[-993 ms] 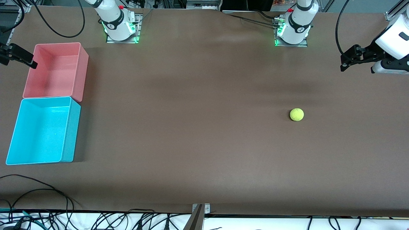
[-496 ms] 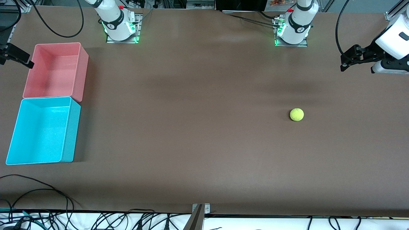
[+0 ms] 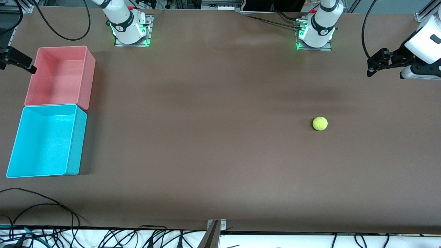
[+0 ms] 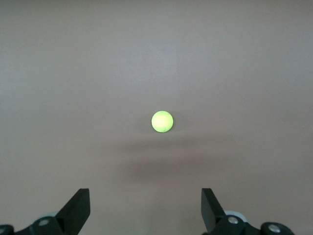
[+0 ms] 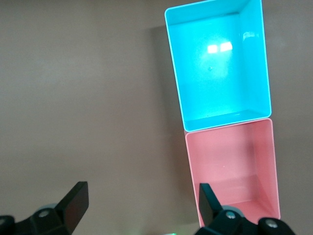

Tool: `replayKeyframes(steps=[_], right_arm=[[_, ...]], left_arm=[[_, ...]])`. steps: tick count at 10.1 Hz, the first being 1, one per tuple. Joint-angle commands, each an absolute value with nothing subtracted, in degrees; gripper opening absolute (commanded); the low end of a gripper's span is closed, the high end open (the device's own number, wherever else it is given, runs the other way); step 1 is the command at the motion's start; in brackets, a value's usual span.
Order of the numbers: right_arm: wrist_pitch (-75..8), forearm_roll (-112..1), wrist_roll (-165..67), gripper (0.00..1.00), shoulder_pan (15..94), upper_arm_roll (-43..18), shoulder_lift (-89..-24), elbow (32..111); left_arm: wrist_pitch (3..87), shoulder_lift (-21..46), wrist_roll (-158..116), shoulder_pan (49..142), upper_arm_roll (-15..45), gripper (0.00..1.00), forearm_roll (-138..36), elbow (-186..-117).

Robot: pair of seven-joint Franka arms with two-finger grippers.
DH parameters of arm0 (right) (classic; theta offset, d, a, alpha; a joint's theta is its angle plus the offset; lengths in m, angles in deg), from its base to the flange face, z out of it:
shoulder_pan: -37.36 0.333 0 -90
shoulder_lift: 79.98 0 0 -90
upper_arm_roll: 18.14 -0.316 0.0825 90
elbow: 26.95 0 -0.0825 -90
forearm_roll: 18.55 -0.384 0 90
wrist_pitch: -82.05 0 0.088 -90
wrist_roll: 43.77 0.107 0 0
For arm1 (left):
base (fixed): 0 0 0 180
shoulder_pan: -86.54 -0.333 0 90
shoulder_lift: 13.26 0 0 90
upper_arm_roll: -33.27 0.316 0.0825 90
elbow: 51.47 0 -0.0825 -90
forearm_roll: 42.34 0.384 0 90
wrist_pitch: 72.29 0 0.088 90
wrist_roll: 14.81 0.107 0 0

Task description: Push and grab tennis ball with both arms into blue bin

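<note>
My left gripper (image 4: 144, 210) hangs fingers spread over the tabletop (image 3: 220, 144) near the ball (image 3: 320, 123), right gripper (image 5: 142, 210) likewise by the bins (image 3: 48, 137).

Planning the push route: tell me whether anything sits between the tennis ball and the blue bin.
Nothing visible does. Bare table runs from the tennis ball to the blue bin; the pink bin stands beside it, off that line.
</note>
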State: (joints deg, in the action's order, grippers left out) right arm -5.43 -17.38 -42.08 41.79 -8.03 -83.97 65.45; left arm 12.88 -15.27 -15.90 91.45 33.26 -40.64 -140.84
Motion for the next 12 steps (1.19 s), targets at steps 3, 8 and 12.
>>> replayKeyframes(steps=[3, 8, 12], right_arm=[[-4.43, -18.11, -42.89, 1.00, 41.50, -7.95, -83.85, 64.20], [-4.43, -18.11, -42.89, 1.00, 41.50, -7.86, -83.93, 64.11], [-4.08, -18.11, -42.98, 1.00, 41.50, -7.86, -83.93, 63.85]], left_arm=[[11.55, -14.84, -16.39, 91.46, 33.27, 1.00, -41.19, -139.18], [11.55, -14.84, -16.57, 91.64, 33.27, 1.00, -41.11, -139.18], [11.64, -14.84, -16.65, 91.81, 33.01, 1.00, -41.80, -139.10]])
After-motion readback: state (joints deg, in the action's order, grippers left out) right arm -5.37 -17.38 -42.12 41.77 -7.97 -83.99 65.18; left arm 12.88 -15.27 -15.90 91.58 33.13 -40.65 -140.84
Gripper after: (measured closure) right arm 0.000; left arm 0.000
